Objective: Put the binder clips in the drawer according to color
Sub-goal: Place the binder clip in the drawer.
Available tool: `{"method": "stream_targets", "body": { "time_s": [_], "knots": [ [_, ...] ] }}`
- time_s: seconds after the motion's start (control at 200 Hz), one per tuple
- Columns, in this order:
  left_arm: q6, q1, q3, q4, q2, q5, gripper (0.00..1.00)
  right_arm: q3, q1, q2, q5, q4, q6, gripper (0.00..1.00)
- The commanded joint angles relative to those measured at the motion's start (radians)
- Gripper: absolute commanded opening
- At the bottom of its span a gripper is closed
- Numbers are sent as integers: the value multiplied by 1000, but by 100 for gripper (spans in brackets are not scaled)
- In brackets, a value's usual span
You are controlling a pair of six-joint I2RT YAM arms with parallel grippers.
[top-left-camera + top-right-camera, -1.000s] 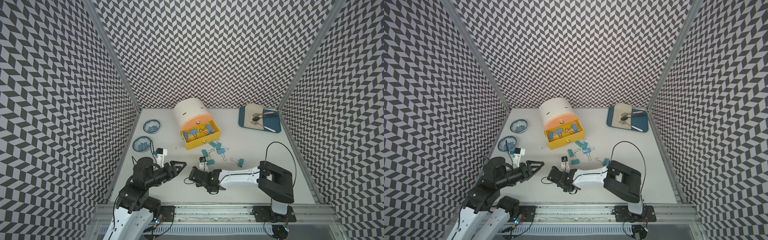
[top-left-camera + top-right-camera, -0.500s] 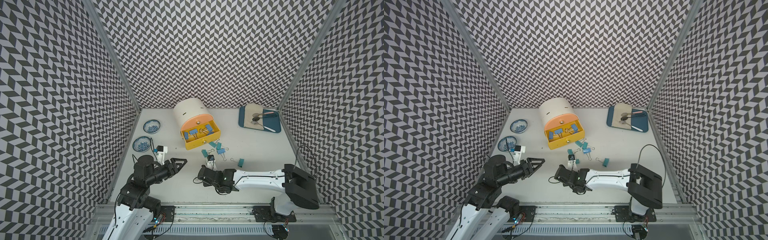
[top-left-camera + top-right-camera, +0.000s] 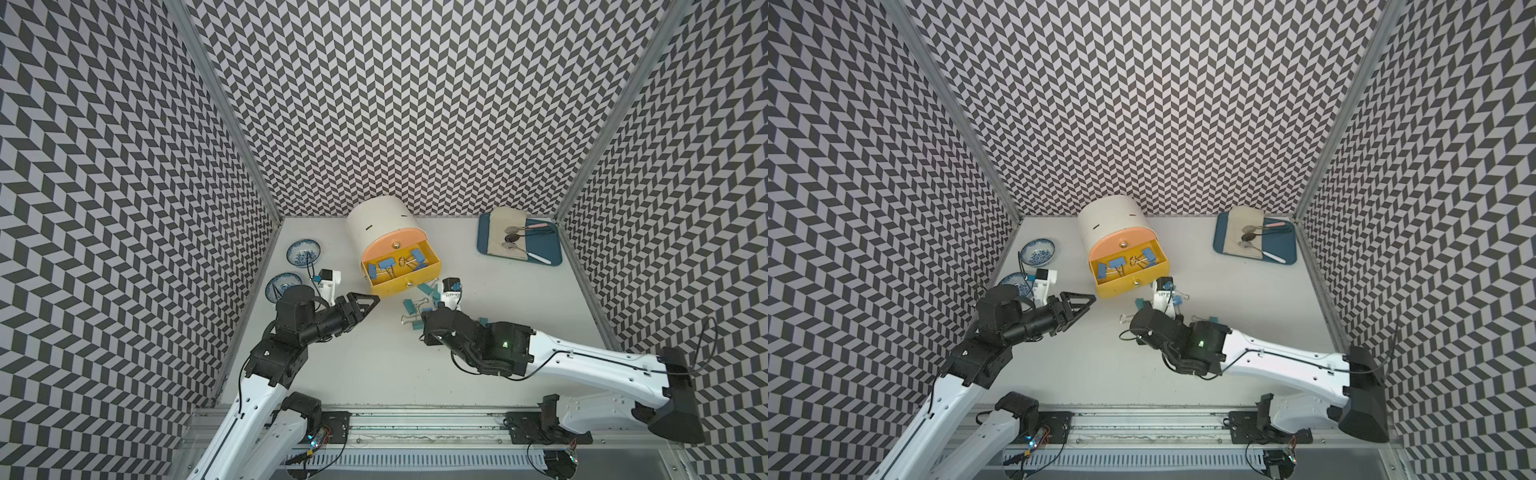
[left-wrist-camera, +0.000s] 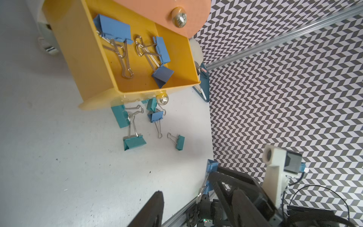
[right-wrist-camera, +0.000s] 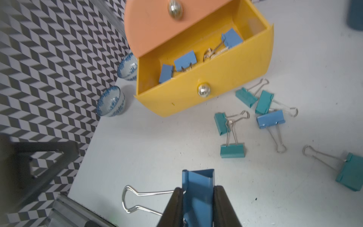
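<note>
Right gripper (image 5: 198, 189) clamping blue binder clip (image 5: 197, 177), bare worktop (image 3: 374, 374) toward front edge, left gripper (image 3: 368, 300) jaws parted, empty, beside open yellow drawer (image 3: 399, 283)

top views: high, front, looking down on whole scene | wrist views: low, close, both facing drawer (image 4: 82, 64)

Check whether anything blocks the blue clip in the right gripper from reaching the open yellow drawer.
Nothing visible does. Only open air lies between the blue clip in the right gripper and the yellow drawer, which stands open. Some loose clips lie below that path, by the drawer's front.
</note>
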Motion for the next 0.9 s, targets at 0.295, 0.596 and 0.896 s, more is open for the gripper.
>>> {"method": "stream_targets", "body": {
  "time_s": [0.295, 0.596, 0.896],
  "knots": [
    [15, 5, 119, 193, 200, 66, 59, 199, -287, 62, -116, 95, -276, 25],
    [16, 5, 167, 270, 309, 70, 59, 334, -417, 256, -256, 166, -373, 25],
    [28, 8, 200, 311, 388, 68, 59, 424, -486, 396, -344, 196, -422, 28]
  ]
}}
